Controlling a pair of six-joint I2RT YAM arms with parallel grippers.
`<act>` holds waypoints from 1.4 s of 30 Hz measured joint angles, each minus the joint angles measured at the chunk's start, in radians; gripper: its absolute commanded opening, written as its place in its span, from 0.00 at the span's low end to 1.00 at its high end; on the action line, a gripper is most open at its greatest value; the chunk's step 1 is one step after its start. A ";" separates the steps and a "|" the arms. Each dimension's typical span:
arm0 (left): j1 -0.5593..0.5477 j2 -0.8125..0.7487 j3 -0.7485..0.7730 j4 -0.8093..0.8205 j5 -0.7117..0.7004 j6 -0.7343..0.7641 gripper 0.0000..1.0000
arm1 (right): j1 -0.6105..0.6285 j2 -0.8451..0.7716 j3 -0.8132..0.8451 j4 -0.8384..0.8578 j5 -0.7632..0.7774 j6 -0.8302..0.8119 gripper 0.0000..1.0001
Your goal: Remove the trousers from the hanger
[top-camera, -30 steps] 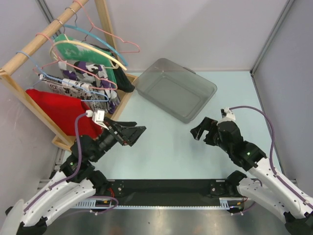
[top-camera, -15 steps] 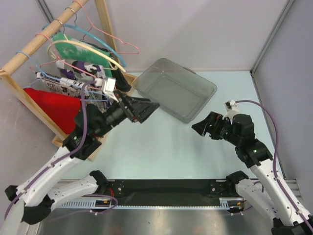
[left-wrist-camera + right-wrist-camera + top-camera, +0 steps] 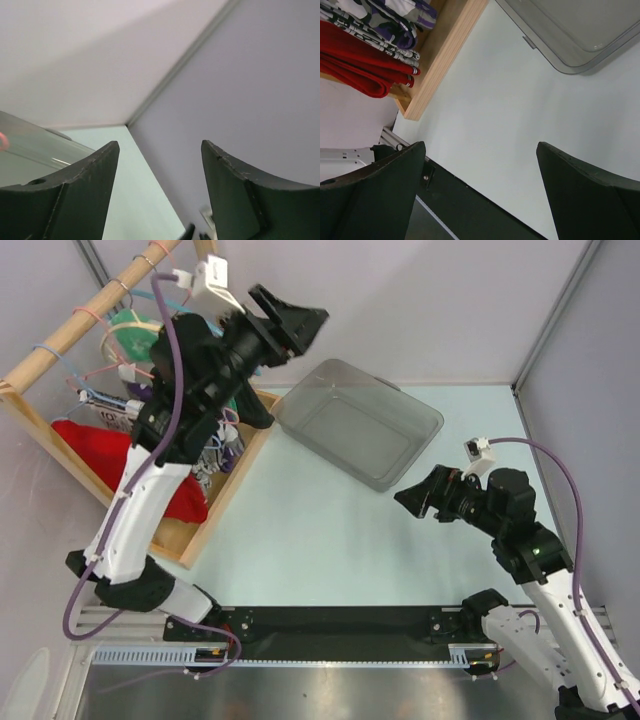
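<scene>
Top external view: at the far left, a light wooden clothes rack (image 3: 222, 488) holds a folded red cloth (image 3: 95, 440) and purple-and-white patterned garments (image 3: 380, 22). The left arm rears up in front of the rack, with the left gripper (image 3: 305, 325) high above the table. Its dark jaws are parted and hold nothing, with only bare wall and table top between them in the left wrist view. Small black soft fabric trousers (image 3: 260, 415) hang at the rack's right end, just below that arm. The thin pink wire hanger cannot be made out behind the arm. Near the middle, a grey translucent plastic bin (image 3: 425, 430) sits on the pale green table (image 3: 320, 540). At right, the right gripper (image 3: 410, 495) hovers over the table, jaws spread wide and holding nothing.
</scene>
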 measured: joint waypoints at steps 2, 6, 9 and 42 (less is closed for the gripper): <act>0.054 0.044 0.093 -0.045 -0.006 -0.014 0.69 | 0.000 -0.006 0.004 -0.019 -0.002 -0.008 1.00; 0.159 0.084 0.183 -0.109 -0.032 -0.062 0.65 | 0.000 -0.005 0.011 -0.048 -0.003 -0.016 1.00; 0.228 0.088 0.195 -0.142 -0.055 -0.099 0.61 | 0.000 0.001 0.021 -0.070 -0.003 -0.019 1.00; 0.353 0.274 0.238 -0.291 -0.430 -0.256 0.47 | 0.000 -0.073 0.038 -0.101 0.045 0.019 1.00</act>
